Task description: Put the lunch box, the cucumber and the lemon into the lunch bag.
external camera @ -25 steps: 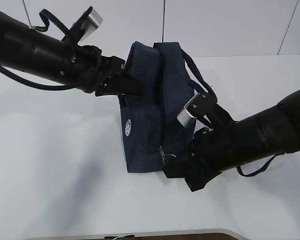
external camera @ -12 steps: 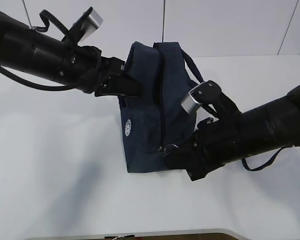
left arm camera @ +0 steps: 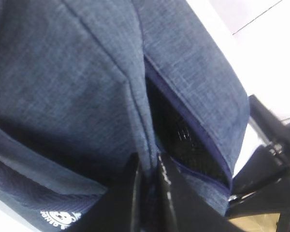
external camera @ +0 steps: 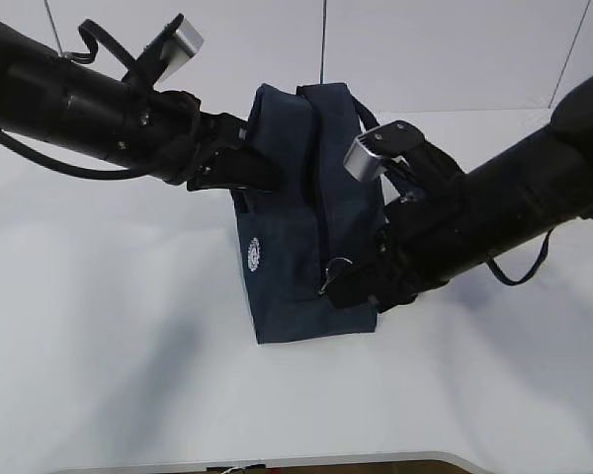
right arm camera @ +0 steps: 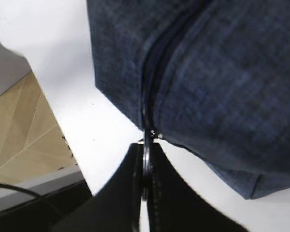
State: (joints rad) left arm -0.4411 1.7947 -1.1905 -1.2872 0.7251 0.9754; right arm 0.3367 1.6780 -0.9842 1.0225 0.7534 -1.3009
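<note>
The lunch bag, mid-table, is being pinched at a fabric fold by the left gripper; its ring pull, clamped by the right gripper, is being carried farther up than before.

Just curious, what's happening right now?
Left gripper pinching lunch bag fabric. Right gripper clamped on zipper ring. Nothing blocking.

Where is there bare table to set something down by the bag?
The table is bare left of the bag and in front of it, up to the near edge. It is crowded at the bag: the left end effector and right end effector both grip it.
</note>
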